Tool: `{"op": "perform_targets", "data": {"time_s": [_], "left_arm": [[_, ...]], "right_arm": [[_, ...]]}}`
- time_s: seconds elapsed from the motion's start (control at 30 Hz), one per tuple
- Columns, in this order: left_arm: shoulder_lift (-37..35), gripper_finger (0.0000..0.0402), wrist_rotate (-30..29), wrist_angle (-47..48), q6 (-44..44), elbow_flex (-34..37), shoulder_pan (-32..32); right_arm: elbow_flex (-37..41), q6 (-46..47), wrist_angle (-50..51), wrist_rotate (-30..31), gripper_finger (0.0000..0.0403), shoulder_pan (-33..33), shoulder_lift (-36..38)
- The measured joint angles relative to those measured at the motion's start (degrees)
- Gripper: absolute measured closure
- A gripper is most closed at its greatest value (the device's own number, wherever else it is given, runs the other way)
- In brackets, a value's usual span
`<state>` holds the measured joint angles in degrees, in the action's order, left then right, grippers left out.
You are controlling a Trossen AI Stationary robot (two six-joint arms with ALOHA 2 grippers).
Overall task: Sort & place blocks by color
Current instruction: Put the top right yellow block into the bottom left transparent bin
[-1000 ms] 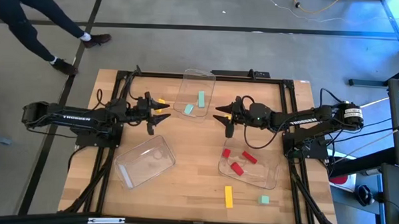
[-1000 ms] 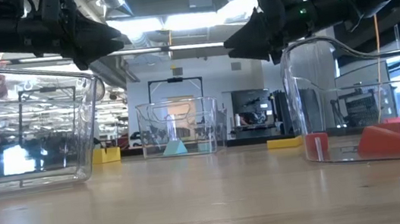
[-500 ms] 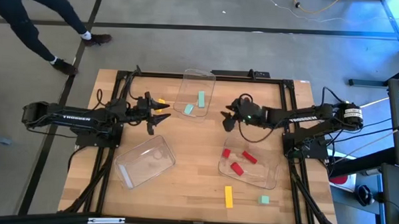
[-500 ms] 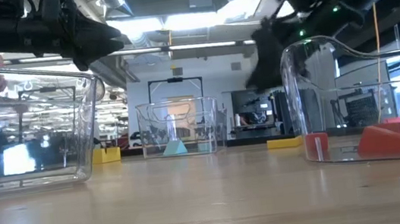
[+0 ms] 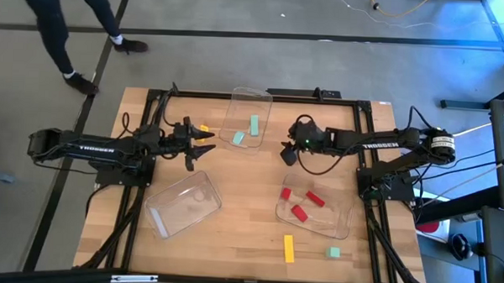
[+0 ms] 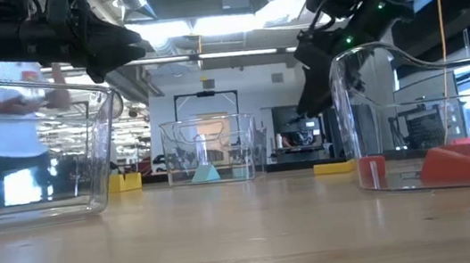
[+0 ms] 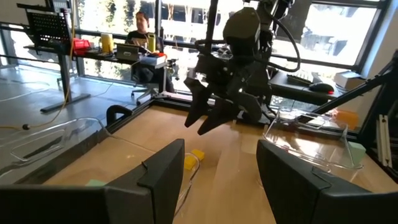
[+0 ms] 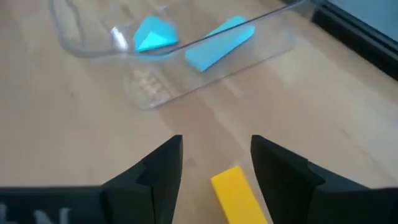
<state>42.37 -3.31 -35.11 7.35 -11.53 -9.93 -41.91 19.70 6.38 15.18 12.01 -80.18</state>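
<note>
My left pincer (image 5: pixel 203 145) hangs over the tabletop (image 5: pixel 232 242), spread wide, with nothing in it. White letters on that arm (image 5: pixel 84 148) read TROSSEN. My right pincer (image 8: pixel 216 149) points down, spread too, with nothing in it. A yellow block (image 8: pixel 239 196) lies on the wood under it. Just past it is a clear tray (image 5: pixel 249 98) with two mint blocks (image 5: pixel 253 125) inside. Another tray (image 5: pixel 337 222) near my right arm has three red blocks (image 5: pixel 299 212). A yellow bar (image 5: pixel 289 248) and a mint cube (image 5: pixel 335 254) lie near the front edge. A small yellow piece (image 5: pixel 204 128) sits beside my left pincer.
</note>
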Motion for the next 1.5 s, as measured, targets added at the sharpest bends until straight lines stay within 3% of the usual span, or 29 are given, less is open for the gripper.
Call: {"op": "perform_targets", "data": {"time_s": [0.13, 0.4, 0.57, 0.8, 1.0, 1.17, 1.33, 1.5], "left_arm": [[0.0, 0.0207, -0.1, 0.0, 0.0, 0.0, 0.0], [0.0, 0.0207, -0.2, 0.0, 1.0, 0.0, 0.0], [0.0, 0.0207, -0.2, 0.0, 1.1, 0.0, 0.0], [0.0, 0.0207, -0.2, 0.0, 1.1, 0.0, 0.0], [0.0, 0.0207, -0.2, 0.0, 1.1, 0.0, 0.0], [0.0, 0.0207, -0.2, 0.0, 1.1, 0.0, 0.0], [0.0, 0.0207, -0.2, 0.0, 1.1, 0.0, 0.0], [0.0, 0.0207, -0.2, 0.0, 1.1, 0.0, 0.0]], "right_arm": [[0.0, -2.3, 0.4, -0.8, 0.0211, 0.0, 0.0], [-2.5, -5.3, 10.8, -8.2, 0.0211, 5.6, -1.2], [-2.9, -11.5, 11.2, -15.4, 0.0211, 8.6, -5.7], [-3.0, -21.2, 10.3, -15.8, 0.0211, 9.0, -12.6], [-3.1, -24.4, 6.8, -12.6, 0.0211, 9.0, -16.1], [-3.2, -24.5, 6.6, -13.7, 0.0212, 9.1, -17.1], [-3.2, -24.2, 7.0, -13.8, 0.0271, 9.1, -17.1], [-2.9, -21.9, 7.7, -13.6, 0.0277, 9.0, -16.1]]}}
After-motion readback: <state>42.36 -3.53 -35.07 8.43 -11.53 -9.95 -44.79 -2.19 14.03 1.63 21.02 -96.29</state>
